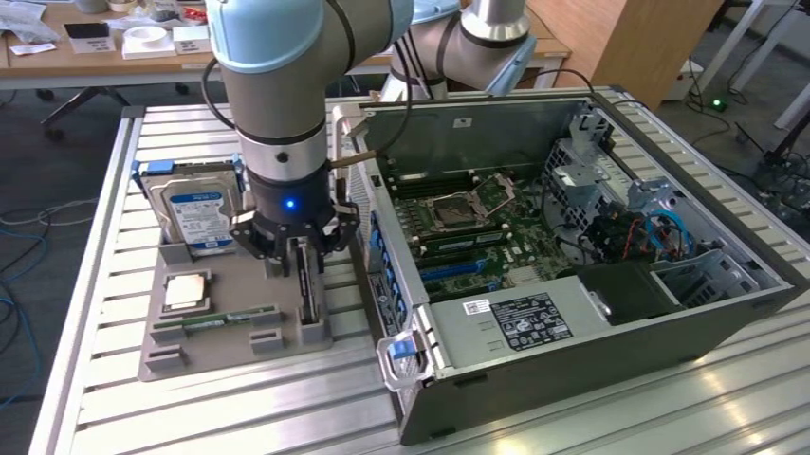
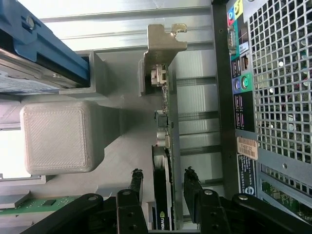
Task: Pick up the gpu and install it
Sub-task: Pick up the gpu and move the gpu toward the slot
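Nearest the lens in the exterior view looms the robot arm [image 1: 285,85], its grey and pale-blue body reaching down to the grey holder tray [image 1: 228,358] on the slatted metal table [image 1: 165,417]. At the exterior view's left, a hard drive [image 1: 196,213] with a blue-white label stands upright in a slot at the tray's far end. In front of it a square processor chip [image 1: 186,289] lies flat, and nearer again a green memory stick [image 1: 215,320] rests in its groove. Beside these, the gripper [image 1: 302,252] hangs directly over the gpu [image 1: 305,294], which stands on edge in the tray's slotted posts as a narrow dark strip. In the wrist view the gripper [image 2: 164,171] straddles the gpu [image 2: 162,204]. Its black fingers [image 2: 136,183] are spread, one on each side of the card with a slim gap on both sides, so nothing is pinched. The card's metal bracket [image 2: 165,41] sits at the end away from the fingers. Toward the exterior view's right, the open computer case [image 1: 532,389] lies on its side just beside the tray, motherboard [image 1: 469,227] exposed, and its rear port panel [image 2: 241,83] runs alongside the card.
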Controlling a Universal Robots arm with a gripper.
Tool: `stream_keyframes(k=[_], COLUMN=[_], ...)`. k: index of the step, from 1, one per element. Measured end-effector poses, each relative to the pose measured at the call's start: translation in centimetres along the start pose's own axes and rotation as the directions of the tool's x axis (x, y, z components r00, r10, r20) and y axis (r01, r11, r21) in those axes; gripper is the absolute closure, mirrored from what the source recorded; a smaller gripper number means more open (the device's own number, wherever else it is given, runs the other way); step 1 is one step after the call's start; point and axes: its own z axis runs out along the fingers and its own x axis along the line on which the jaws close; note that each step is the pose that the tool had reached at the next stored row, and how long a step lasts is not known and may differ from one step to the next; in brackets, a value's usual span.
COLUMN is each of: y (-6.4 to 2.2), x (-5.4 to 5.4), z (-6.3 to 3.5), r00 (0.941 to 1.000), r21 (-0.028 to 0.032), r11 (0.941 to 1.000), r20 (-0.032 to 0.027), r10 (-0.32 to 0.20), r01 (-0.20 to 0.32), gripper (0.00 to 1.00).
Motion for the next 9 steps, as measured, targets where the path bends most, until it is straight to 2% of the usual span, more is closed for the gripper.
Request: stream_keyframes(k=[9], y=[-0.01], x=[0.09], z=[0.06], r00=[1.0000], r21=[-0.0002], r11=[1.0000], r20=[0.0001], r10=[0.000], r01=[0.000], gripper=[0.53])
